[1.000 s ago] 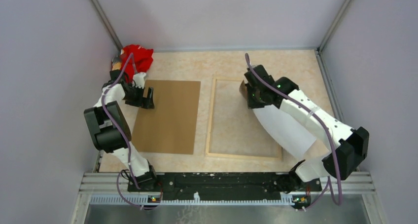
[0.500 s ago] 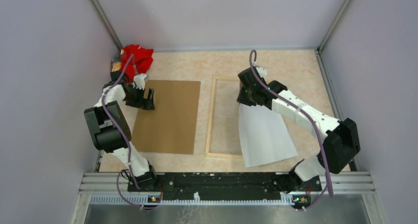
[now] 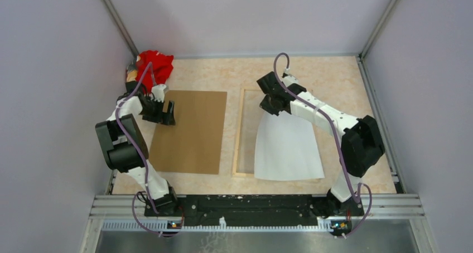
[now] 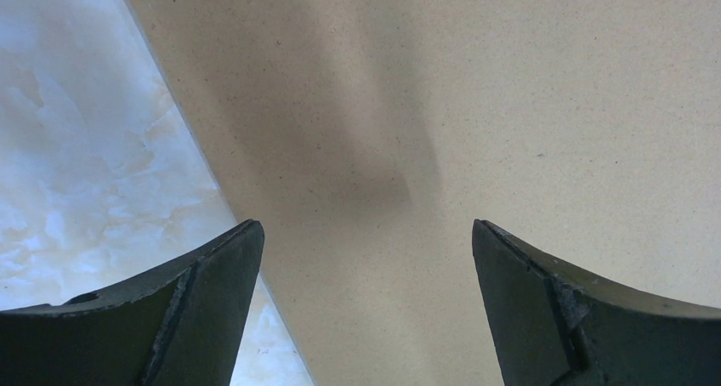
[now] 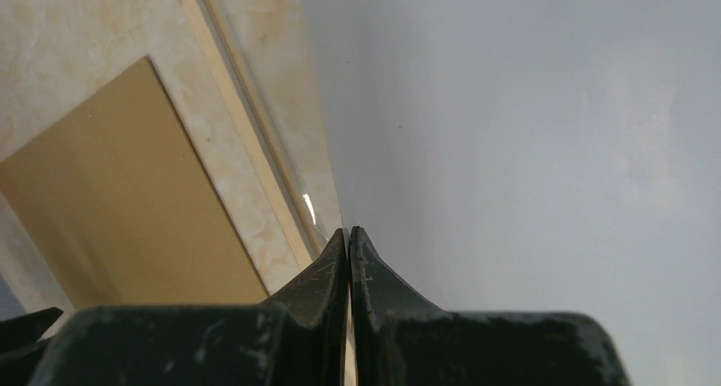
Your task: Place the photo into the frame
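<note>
Pinching the photo [image 3: 287, 150] at its far edge, the shut right gripper [image 3: 273, 107] holds a light, floppy, probably slick sheet draped back beneath its wrist over the frame [image 3: 240, 131]; left gripper [image 3: 169, 111] open.

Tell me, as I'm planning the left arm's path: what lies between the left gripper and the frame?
Top view: the brown backing board under the left gripper, then a narrow bare strip of table before the frame.
</note>
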### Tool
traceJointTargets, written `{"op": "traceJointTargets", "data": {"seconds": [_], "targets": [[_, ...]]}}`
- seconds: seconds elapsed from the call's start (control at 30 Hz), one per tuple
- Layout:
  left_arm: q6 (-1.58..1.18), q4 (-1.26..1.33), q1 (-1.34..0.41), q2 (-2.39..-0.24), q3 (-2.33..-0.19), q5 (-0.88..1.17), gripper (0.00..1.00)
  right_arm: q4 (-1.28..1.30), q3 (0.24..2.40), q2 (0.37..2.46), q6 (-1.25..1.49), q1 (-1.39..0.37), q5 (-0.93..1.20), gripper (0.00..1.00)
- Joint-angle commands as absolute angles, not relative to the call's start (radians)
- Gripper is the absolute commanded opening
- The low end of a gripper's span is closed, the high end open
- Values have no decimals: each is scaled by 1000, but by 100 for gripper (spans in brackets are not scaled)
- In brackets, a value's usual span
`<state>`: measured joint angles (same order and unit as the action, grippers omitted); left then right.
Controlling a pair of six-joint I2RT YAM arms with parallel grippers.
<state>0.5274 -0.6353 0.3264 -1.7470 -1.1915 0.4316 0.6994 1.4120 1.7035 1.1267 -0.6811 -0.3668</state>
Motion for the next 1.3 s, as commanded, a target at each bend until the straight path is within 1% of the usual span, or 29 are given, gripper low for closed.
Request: {"op": "traceJointTargets", "data": {"seconds": [0.0, 0.17, 0.47, 0.73, 0.93, 1.27], "targets": [[548, -613, 327, -1720, -1175, 436, 98, 679, 1491, 1725, 1185, -697, -430, 0], [548, -607, 327, -1730, -1169, 439, 98, 674, 1505, 1758, 1186, -697, -471, 0], [551, -605, 329, -1741, -1169, 426, 98, 632, 1529, 1800, 1103, -697, -495, 0], [549, -609, 329, -1743, -1173, 429, 97, 518, 1520, 1814, 968, -691, -444, 0], [551, -609, 329, -1743, -1172, 425, 97, 538, 1551, 1845, 909, -686, -414, 0], [549, -608, 329, -1750, -1171, 429, 97, 544, 1499, 1805, 876, -685, -435, 0]]}}
